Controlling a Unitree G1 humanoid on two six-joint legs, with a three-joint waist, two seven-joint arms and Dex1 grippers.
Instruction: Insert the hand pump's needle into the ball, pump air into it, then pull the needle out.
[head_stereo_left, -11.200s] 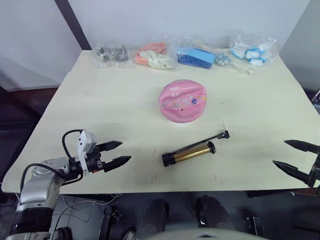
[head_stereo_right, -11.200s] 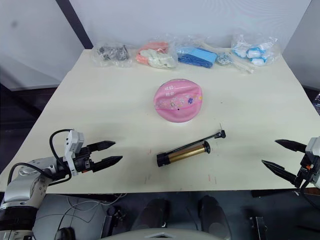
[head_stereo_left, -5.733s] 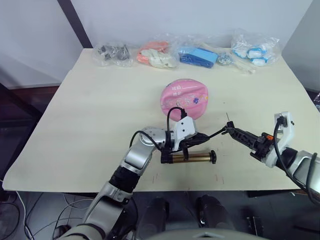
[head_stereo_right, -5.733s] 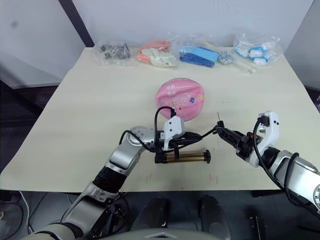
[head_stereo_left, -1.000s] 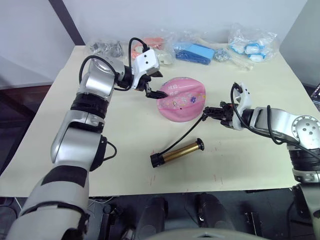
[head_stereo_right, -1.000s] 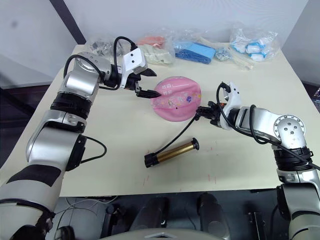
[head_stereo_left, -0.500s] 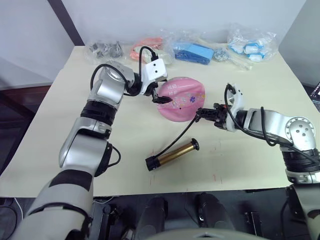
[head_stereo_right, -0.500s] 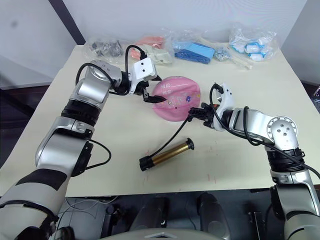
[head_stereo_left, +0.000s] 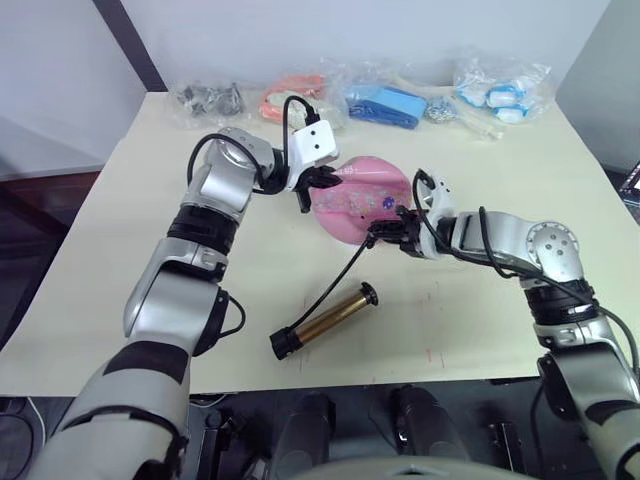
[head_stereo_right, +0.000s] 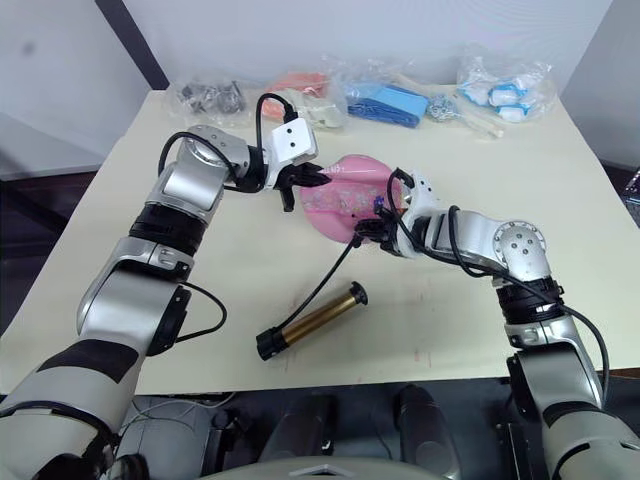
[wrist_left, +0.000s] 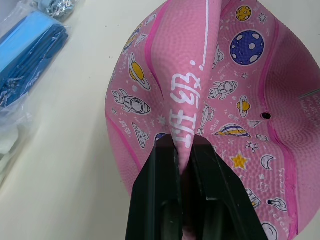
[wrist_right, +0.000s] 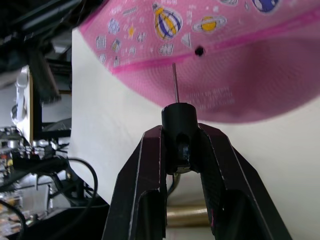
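The sagging pink ball (head_stereo_left: 365, 200) lies mid-table. My left gripper (head_stereo_left: 308, 192) is at its left side, shut on a raised fold of the rubber (wrist_left: 187, 100). My right gripper (wrist_right: 177, 132) is shut on the black fitting of the needle (wrist_right: 174, 82). The pin points at the ball's small valve hole (wrist_right: 199, 51) and stops a short gap from it. The black hose (head_stereo_left: 335, 275) runs down from the fitting to the brass hand pump (head_stereo_left: 320, 322), which lies slanted on the table nearer to me.
Several plastic bags line the table's far edge: dark parts (head_stereo_left: 210, 98), an orange-white item (head_stereo_left: 290, 100), a blue item (head_stereo_left: 390, 103) and blue-white pieces (head_stereo_left: 495, 85). The cream table (head_stereo_left: 500, 320) is bare to the right of the pump.
My left gripper has closed from wide open onto a fold of the ball. My right gripper has carried the needle left toward the ball, dragging the pump leftward.
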